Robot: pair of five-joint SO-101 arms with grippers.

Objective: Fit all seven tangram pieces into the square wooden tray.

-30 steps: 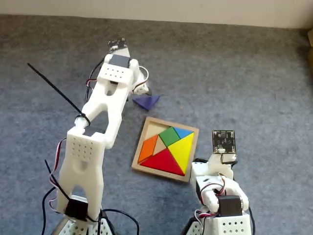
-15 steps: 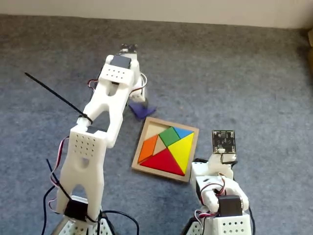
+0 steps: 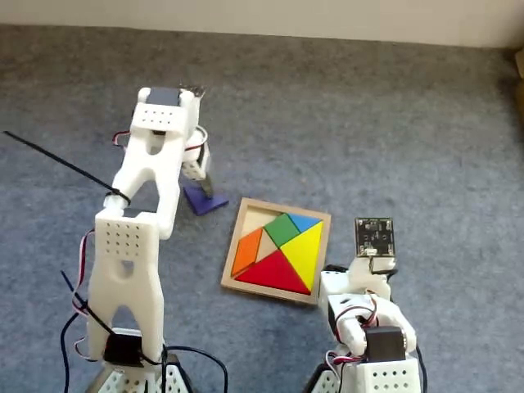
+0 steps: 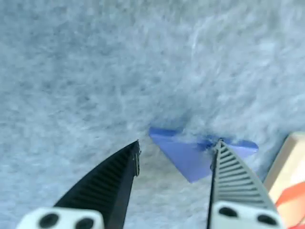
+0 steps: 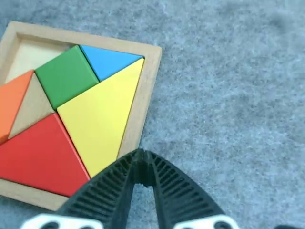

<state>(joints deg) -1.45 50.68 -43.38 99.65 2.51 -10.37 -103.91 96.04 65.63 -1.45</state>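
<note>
Seen from above, a grey carpeted counter carries a square wooden tray, turned slightly askew. Inside the tray, an orange piece sits at 9 o'clock, a green square at 12 o'clock, a small blue triangle at 1 o'clock, a large yellow triangle at 3 o'clock and a large red triangle at 6 o'clock. Pale wood shows between the orange and green pieces and in the tray's 11 o'clock corner; whether that is a piece or bare tray cannot be told. A purple triangle lies flat on the carpet outside the tray, at the tray's 10 o'clock and just beside its corner. The white left arm stretches up from the 7 o'clock edge of the view, and the left hand is down at this triangle. In its wrist view the left hand has its fingers apart, with only part of the purple triangle between them and the grey finger overlapping one edge of the triangle. The right arm is folded at the tray's 5 o'clock. The right hand has its fingers together, over the carpet just beside the tray's rim by the yellow triangle.
</note>
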